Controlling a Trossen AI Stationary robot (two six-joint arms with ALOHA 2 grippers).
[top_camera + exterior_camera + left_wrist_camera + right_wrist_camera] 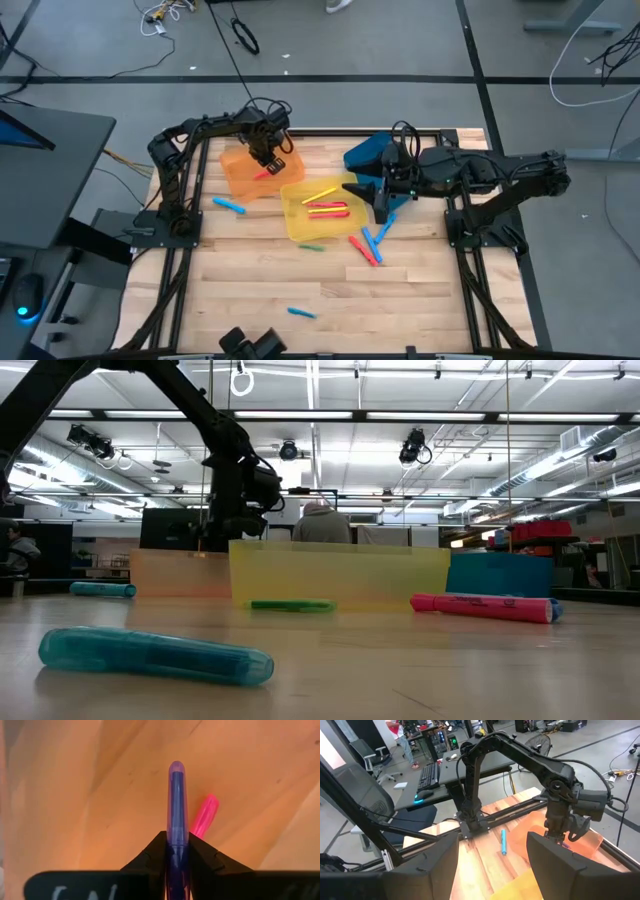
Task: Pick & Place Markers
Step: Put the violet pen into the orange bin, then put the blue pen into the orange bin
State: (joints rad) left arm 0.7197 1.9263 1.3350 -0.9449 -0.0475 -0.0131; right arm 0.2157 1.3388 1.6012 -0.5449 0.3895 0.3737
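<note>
Wooden bench (240,270) carrying orange bin (240,172) far left, yellow bin (296,222) centre, blue bin (366,153) far right; left end effector (268,157) over orange bin, clamped on purple marker (176,805), pink marker (204,815) lying in the bin beside it; right end effector (378,196) beside yellow bin, fingers wide, holding nothing; loose markers (366,246) scattered near centre-right.

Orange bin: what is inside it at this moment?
In the orange bin a pink marker lies on the floor. The left gripper hangs over it, shut on a purple marker. From above, the gripper covers part of the bin, so any other contents cannot be seen.
</note>
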